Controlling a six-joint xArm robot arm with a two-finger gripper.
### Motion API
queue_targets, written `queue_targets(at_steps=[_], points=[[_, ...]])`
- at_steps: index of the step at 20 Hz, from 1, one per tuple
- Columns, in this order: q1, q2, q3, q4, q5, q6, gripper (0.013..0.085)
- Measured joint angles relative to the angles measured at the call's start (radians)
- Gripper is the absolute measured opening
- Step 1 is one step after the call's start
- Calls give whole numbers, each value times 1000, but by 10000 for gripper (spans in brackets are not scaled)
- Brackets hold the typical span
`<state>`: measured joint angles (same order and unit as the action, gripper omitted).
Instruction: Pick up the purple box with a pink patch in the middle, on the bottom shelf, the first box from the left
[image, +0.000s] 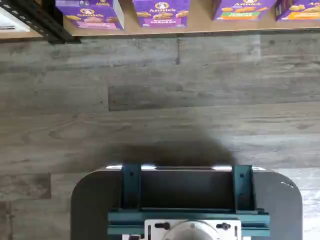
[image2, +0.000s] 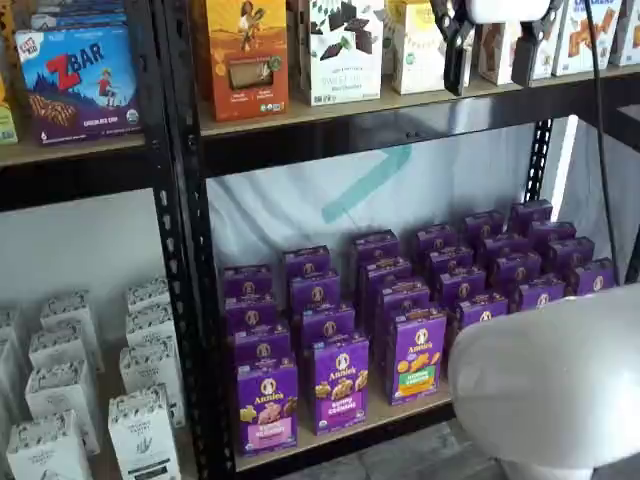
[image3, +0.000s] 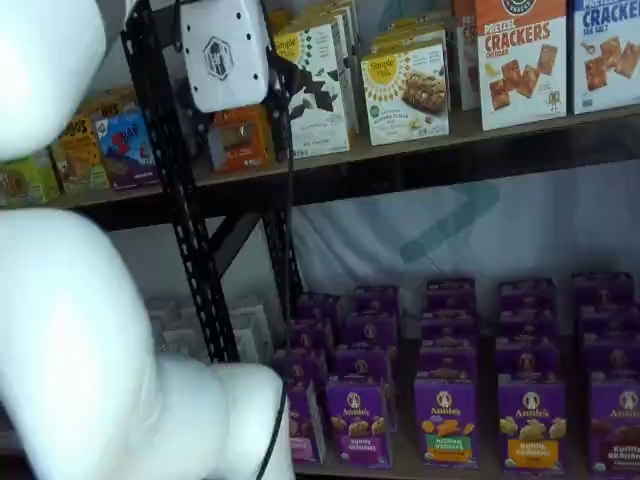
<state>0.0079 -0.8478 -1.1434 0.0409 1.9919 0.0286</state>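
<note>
Arm: white robot arm (image2: 555, 385) fills the near corner in both shelf views.
Gripper: gripper (image2: 490, 55) hangs high before the upper shelf (image2: 400, 105), black fingers spread with a plain gap, nothing between them.
Floor: grey wood planks (image: 160, 100) lie under the wrist camera.
Bottom shelf: tan board of the bottom shelf (image2: 370, 425) carries rows of purple cartons.
Purple box: purple box (image2: 267, 405) stands upright at the front left end, pink band mid-front, just beside the black rack post (image2: 190, 300), well apart from the gripper.
</note>
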Motion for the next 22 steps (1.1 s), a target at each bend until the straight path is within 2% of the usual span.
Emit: queue_targets(at_steps=[1,2,3,6,9,19,22], points=[[-15,-6,5,18,-8,-9,850],[-65,-23,23,69,-33,-36,850],[-89,-33,32,97,-49,-50,850],[-100,-36,37,112,-58,-60,850],[-94,-35,45,106,-68,-58,850],[2,-23,127,24,-170,4,850],[19,-22,174,30,-227,19,850]])
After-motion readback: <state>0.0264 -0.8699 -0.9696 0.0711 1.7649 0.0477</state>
